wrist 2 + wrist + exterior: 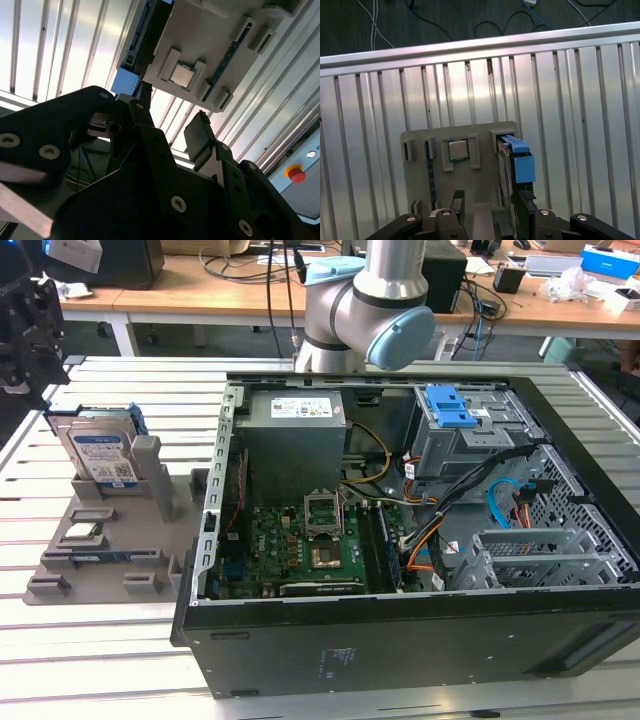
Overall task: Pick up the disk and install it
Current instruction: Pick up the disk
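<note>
My gripper (489, 196) is open and holds nothing. It hangs over the gray holder (150, 475) at the exterior view's left. The disk (100, 455) stands on its edge in a slot there, likely so I can grab its sides. The open computer case (300, 640) sits at that view's right.

Just ahead of the jaws, the flat silver blue-framed hard drive (514, 162) has its near end hidden behind one black finger (522, 207).
</note>
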Robot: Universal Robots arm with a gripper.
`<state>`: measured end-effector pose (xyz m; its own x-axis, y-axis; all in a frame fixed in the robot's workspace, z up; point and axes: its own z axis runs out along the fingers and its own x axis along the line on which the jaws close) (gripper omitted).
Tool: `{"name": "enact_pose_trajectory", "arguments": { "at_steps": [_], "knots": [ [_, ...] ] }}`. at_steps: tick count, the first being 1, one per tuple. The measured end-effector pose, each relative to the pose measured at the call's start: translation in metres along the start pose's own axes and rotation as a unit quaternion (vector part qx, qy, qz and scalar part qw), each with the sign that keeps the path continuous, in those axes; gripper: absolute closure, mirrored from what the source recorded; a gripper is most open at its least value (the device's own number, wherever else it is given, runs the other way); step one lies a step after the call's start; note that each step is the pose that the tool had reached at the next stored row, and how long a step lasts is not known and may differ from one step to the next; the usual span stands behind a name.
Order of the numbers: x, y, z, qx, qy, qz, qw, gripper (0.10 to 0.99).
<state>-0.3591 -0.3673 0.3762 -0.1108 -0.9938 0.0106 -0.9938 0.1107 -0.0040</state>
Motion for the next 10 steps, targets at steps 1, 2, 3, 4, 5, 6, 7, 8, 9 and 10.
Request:
{"name": "enact_pose_trajectory", "arguments": {
  "at_steps": [1, 2, 3, 4, 5, 6, 7, 8, 9, 10],
  "knots": [
    [0.0, -0.0001, 0.0006, 0.0, 0.0, 0.0, 1.0, 0.545],
    [0.0, -0.0001, 0.0014, 0.0, 0.0, 0.0, 1.0, 0.545],
    [0.0, -0.0002, 0.0021, 0.0, 0.0, 0.0, 1.0, 0.545],
    [0.0, -0.0002, 0.0026, 0.0, 0.0, 0.0, 1.0, 0.545],
    [-0.0001, -0.0003, 0.0034, 0.0, 0.0, 0.0, 1.0, 0.545],
    [-0.0001, -0.0003, 0.0042, 0.0, 0.0, 0.0, 1.0, 0.545],
    [-0.0001, -0.0004, 0.0047, 0.0, 0.0, 0.0, 1.0, 0.545],
    [-0.0001, -0.0004, 0.0051, 0.0, 0.0, 0.0, 1.0, 0.545],
    [-0.0001, -0.0005, 0.0057, 0.0, 0.0, 0.0, 1.0, 0.545],
    [-0.0001, -0.0005, 0.0062, 0.0, 0.0, 0.0, 1.0, 0.545]
  ]
}}
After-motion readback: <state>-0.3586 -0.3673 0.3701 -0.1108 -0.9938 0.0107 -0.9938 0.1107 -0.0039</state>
